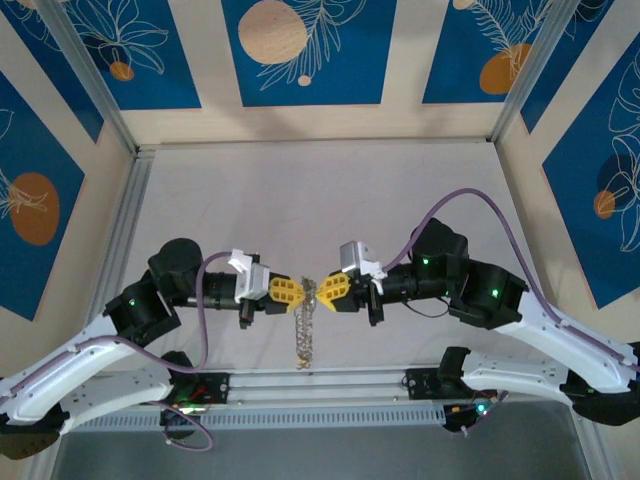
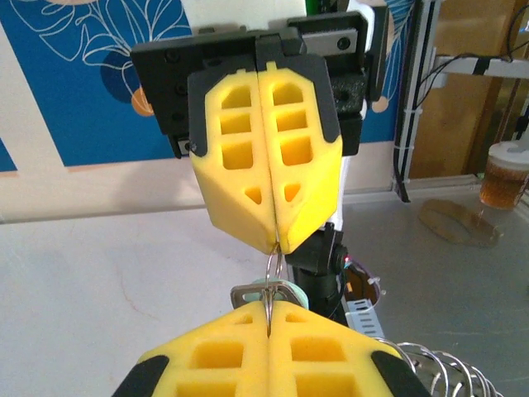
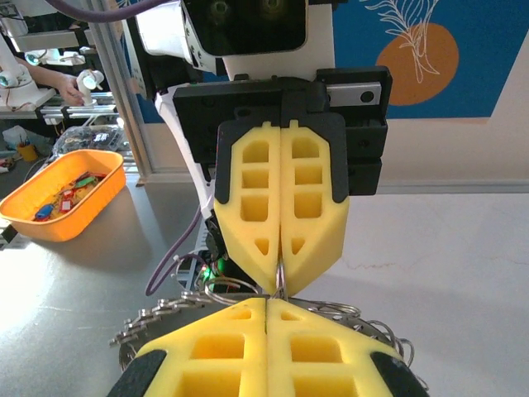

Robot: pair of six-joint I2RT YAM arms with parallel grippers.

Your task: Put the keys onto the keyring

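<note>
Hanging between the two grippers, the keyring [image 2: 276, 266] is a thin wire loop seen edge-on, held in the air over the near middle of the table [image 1: 200, 200]. The left gripper [image 1: 298, 292] and the right gripper [image 1: 322, 292] meet it tip to tip from opposite sides. On each, the yellow foam fingers are pressed together with the wire caught in the seam. Just under the loop, in the left wrist view, sits a flat grey metal piece [image 2: 263, 291] with something pale mint behind it, which may be one of the keys; I cannot tell for certain. A string of wire rings [image 1: 303, 335] dangles from the pinch point towards the arms' bases. In the wrist views, more of those rings bunch beneath the fingers.

Farther out, the right wrist view shows an orange tray [image 3: 25, 219] on a neighbouring surface, holding small red, green and yellow items too small to identify. The left wrist view shows a plastic cup [image 2: 502, 174] of amber liquid off to the side. Blue panels [image 1: 300, 50] with white leaf outlines and orange circles line the walls around the table.
</note>
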